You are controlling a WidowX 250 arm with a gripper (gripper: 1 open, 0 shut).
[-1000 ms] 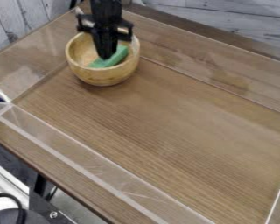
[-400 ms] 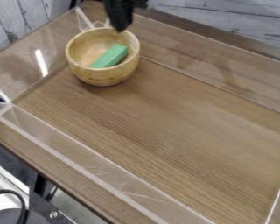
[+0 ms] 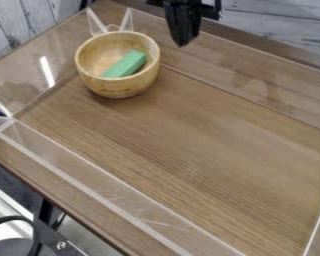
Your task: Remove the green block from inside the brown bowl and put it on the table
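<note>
**The Gripper Left Without the Block**

A second ago the black gripper (image 3: pixel 184 38) was down inside the round light tan wooden bowl (image 3: pixel 117 65), right over the small bright green block (image 3: pixel 124 66). Now it has lifted up and moved over to the right of the bowl. Its fingers are pressed together and they hold nothing.

The green block has not come along. It lies inside the bowl, leaning toward the right side of the pale inside. The big brown wood-grain table (image 3: pixel 190 150) has lots of bare room for it.

So the grab likely missed. To do this step well, the gripper should go back over the bowl and spread its fingers wide first. It should come straight down with one finger on each long flat side of the block. Then it should squeeze and lift slowly, so the block does not slip out.
</note>
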